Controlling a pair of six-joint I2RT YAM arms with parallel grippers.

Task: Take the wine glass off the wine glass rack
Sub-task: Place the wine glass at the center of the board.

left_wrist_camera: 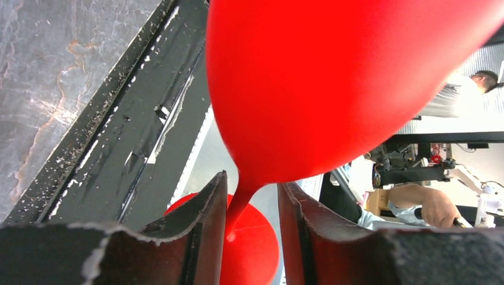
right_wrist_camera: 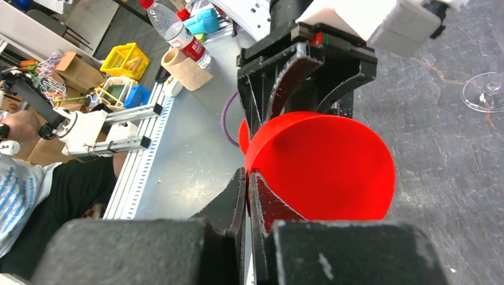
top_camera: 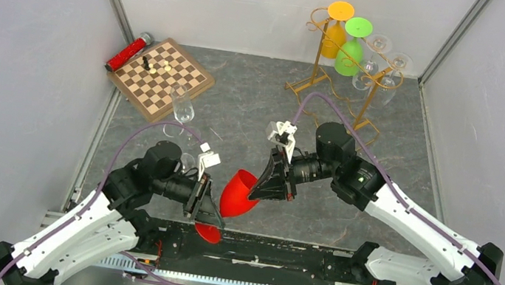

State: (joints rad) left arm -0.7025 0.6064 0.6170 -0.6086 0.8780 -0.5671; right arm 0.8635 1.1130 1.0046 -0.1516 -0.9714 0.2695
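Wine glass rack [top_camera: 315,69]: one.
Glasses, seven in all: one red glass [top_camera: 238,194], one orange glass [top_camera: 335,35], one green glass [top_camera: 351,53], two clear glasses [top_camera: 378,44] [top_camera: 399,62] hung on the rack, two clear glasses [top_camera: 182,109] on the worktop [top_camera: 255,105].
Chessboard [top_camera: 161,79]: one.
Red cylinder [top_camera: 126,52]: one.

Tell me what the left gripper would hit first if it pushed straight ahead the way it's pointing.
Probably the red wine glass: its stem sits between the open jaws of the left gripper, with the bowl just ahead. The right gripper pinches its rim beyond.
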